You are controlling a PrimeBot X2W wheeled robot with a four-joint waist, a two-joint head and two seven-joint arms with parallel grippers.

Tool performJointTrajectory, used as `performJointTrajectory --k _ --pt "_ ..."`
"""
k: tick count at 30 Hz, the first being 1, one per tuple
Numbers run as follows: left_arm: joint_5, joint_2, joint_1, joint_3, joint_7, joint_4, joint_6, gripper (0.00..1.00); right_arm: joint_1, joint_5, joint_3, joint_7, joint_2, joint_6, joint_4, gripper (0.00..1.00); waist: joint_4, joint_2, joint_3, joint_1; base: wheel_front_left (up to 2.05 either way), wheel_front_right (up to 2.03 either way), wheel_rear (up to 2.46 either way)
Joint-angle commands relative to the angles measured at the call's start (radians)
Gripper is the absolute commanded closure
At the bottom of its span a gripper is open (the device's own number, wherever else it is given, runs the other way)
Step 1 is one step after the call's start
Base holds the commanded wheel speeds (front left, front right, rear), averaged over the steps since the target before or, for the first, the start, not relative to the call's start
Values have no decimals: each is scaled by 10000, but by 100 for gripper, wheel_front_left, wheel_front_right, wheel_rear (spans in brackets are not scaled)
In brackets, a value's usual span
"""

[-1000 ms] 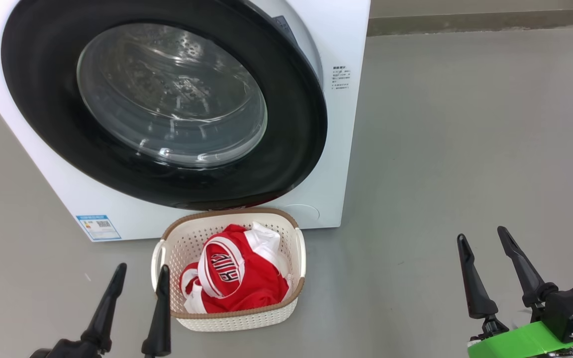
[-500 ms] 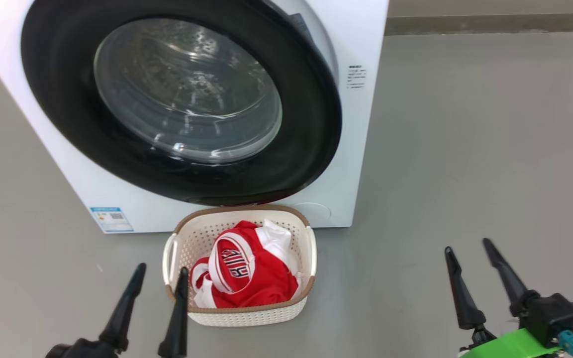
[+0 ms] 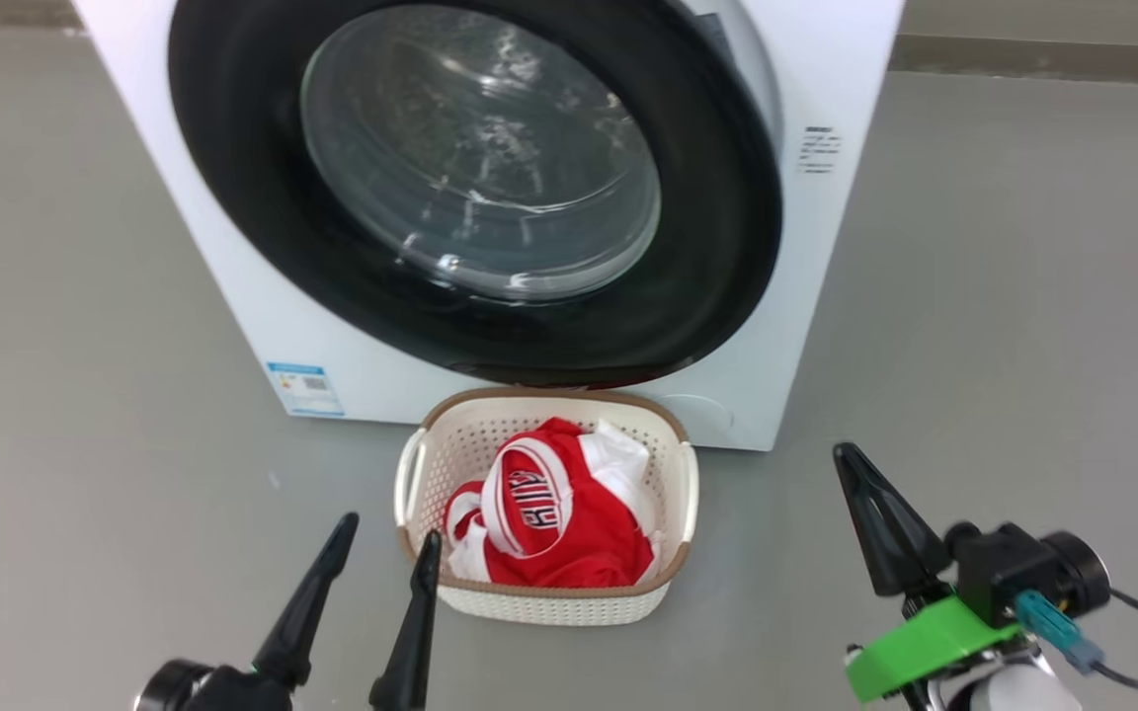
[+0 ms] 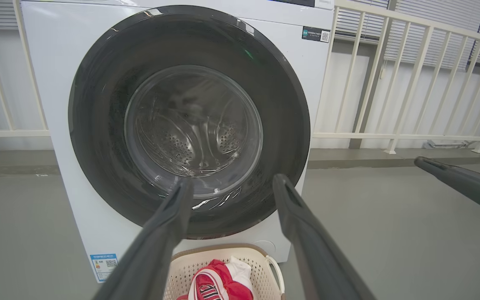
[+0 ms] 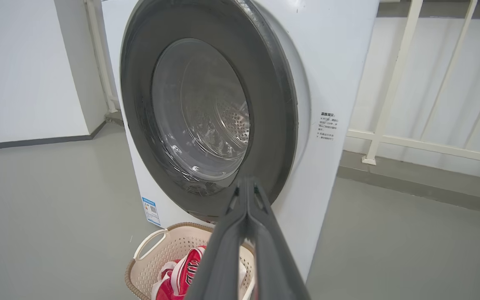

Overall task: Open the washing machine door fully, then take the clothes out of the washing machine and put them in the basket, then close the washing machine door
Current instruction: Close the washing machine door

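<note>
The right gripper, at the lower right of the head view, has just brought its two long dark fingers together on nothing. The left gripper at lower left stays spread wide and empty. The bright red, white-trimmed clothes lie in the small cream perforated basket at bottom centre. The large round glossy black door sits against the big white washing machine, so only latching seems left, though I cannot tell.
</note>
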Motion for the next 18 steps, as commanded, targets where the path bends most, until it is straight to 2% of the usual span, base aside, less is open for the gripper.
performJointTrajectory --k 1,18 --pt "2 10 -517 287 -76 -339 -6 0 -566 -171 279 -65 -81 60 -137 100 317 0 247 0 0 0 0" --pt "-41 -157 -1186 212 -76 -852 -89 0 -3119 -1117 122 -65 -81 60 1053 100 1280 0 1871 0 0 0 0"
